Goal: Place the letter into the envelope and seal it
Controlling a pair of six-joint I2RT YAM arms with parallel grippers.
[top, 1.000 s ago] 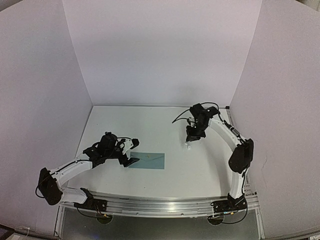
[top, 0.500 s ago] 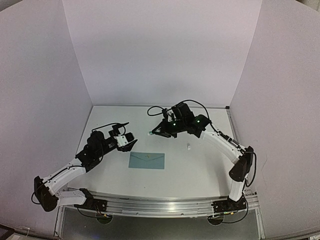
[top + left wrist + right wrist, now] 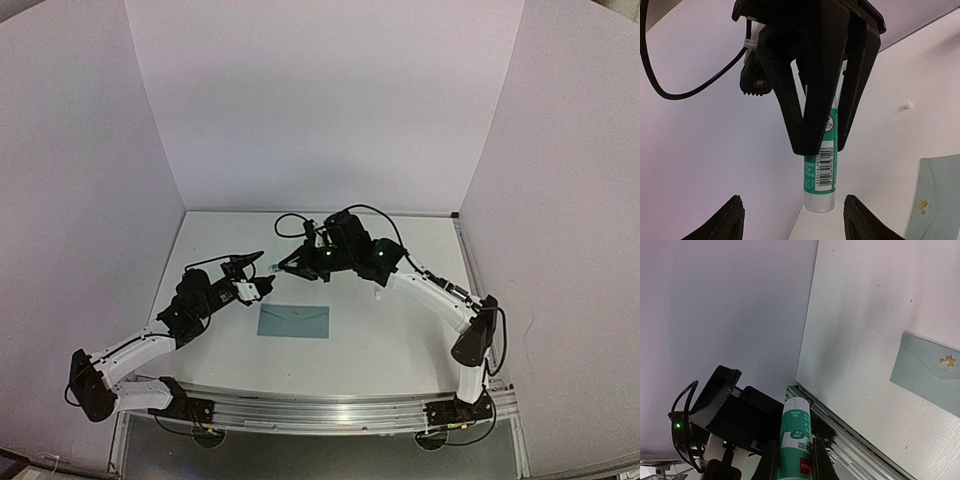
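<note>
Right claw (image 3: pixel 792 462) clamped on glue stick (image 3: pixel 820 175); tube end sits between wide-spread left claw (image 3: pixel 795 220), clear of both fingers. Envelope (image 3: pixel 294 321) flat on tabletop (image 3: pixel 380 330) below left claw, to its right

The glue stick (image 3: pixel 819 196) wears a white label with a black barcode (image 3: pixel 826 167) and tiny digits alongside, too small to read. Its green band shows a round symbol and white characters, illegible. The envelope (image 3: pixel 925 371) bears a gold leaf emblem (image 3: pixel 946 360).
</note>
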